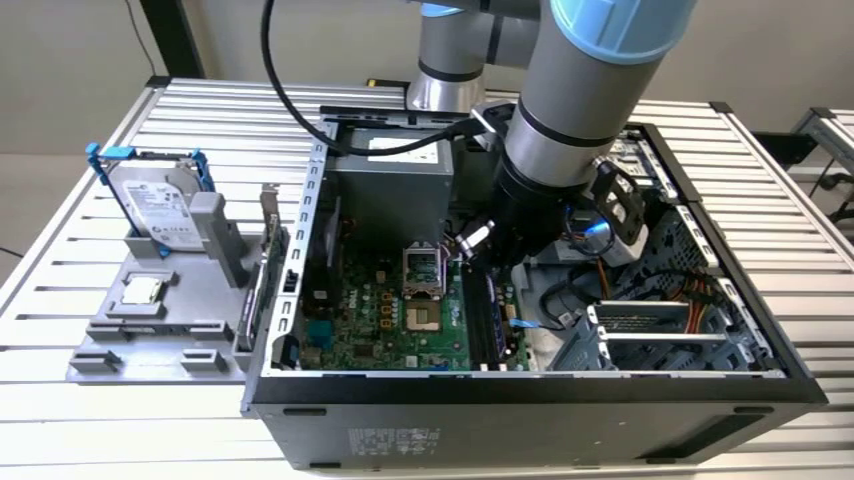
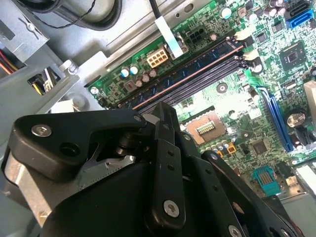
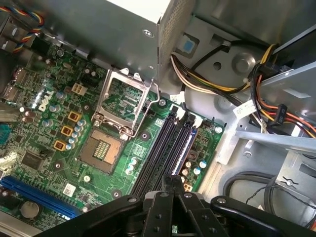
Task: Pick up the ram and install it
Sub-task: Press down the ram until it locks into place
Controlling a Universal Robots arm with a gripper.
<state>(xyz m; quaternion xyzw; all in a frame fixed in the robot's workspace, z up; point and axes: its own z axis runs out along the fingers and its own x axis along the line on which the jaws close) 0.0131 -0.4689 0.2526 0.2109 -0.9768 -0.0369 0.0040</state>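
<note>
My gripper (image 1: 489,262) is down inside the open computer case (image 1: 534,385), over the memory slots on the green motherboard (image 1: 387,320). In both wrist views its black fingers (image 3: 165,197) are pressed together at the middle of the slots. The ram shows as a thin dark strip with a copper-coloured edge (image 2: 197,70) running along one slot, straight out from between the fingertips. The first wrist view has the same strip (image 3: 183,145) beside two black slots. The gripper (image 3: 173,178) looks shut on the ram. I cannot tell how deep the ram sits in the slot.
A grey fixture (image 1: 147,345) at the exterior view's left carries a silver hard drive (image 1: 154,205) in a blue frame and a small square processor chip (image 1: 144,290). The processor socket (image 3: 101,148) is open. A power supply (image 1: 387,185) and cable bundles (image 3: 276,103) crowd the gripper.
</note>
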